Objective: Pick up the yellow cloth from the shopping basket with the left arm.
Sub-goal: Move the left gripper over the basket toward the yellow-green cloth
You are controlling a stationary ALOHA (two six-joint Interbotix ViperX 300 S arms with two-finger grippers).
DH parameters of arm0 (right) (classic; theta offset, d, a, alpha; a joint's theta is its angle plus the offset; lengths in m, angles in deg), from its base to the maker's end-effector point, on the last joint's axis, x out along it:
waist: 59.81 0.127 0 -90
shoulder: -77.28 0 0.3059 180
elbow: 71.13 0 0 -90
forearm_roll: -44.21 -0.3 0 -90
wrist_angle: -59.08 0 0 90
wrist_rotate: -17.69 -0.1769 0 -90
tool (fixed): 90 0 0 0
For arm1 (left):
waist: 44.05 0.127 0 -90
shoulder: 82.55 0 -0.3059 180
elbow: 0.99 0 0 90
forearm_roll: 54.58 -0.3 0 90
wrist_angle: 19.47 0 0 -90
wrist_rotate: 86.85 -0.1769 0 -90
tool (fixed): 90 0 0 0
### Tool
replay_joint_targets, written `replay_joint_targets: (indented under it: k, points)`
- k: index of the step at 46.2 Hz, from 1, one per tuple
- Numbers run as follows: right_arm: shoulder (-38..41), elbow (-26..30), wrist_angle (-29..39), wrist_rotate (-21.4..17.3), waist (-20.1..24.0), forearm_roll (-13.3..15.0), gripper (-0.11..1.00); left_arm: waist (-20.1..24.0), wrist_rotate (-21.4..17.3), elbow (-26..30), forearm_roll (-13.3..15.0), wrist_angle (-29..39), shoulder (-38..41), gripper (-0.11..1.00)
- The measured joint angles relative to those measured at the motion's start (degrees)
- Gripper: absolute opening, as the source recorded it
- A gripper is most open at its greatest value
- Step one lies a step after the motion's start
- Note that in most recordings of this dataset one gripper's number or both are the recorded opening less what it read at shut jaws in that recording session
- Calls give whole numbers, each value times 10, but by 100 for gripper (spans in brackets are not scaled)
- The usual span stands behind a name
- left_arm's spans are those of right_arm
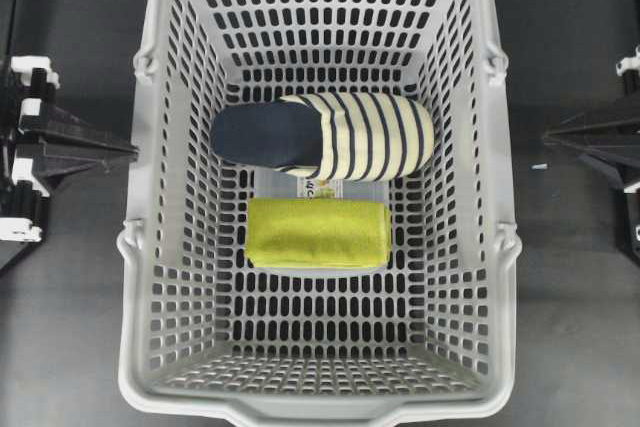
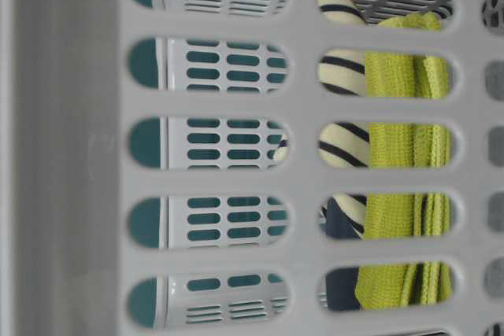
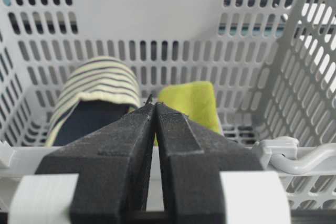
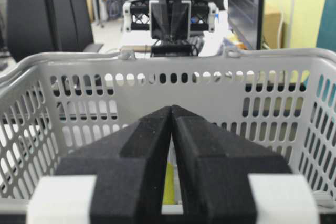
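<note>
The yellow cloth lies folded flat on the floor of the grey shopping basket, just in front of a cream-and-navy striped slipper. It also shows in the left wrist view as the cloth and through the wall slots as the cloth. My left gripper is shut and empty outside the basket's left wall, pointing at it; its tips meet. On the other side, my right gripper is shut and empty outside the right wall, tips together.
The basket's tall slotted walls stand between both grippers and the cloth. A clear plastic-wrapped item lies under the slipper and cloth. A basket handle hinge sits on the near rim. Dark tabletop surrounds the basket.
</note>
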Motion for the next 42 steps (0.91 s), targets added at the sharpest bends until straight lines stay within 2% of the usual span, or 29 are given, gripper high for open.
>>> replay_joint_targets:
  k: [5,13,23,33,38,42]
  points:
    - [0,0,1,-4,2,-2,0,0,18,15,-15,35,2,0]
    - [-5,3,24,-21,4,-5,0,0,26,83,-20,175,21,0]
    - [-8,30,104,-22,-4,-6,0,0,24,211,-21,336,84,0]
    - [-9,54,208,-22,-6,-5,1,0,23,347,-21,456,189,0]
    - [-11,59,222,-23,-6,-6,12,0,23,410,-21,506,248,0]
    - [-12,59,226,-24,-6,-6,34,0,23,446,-22,541,294,0]
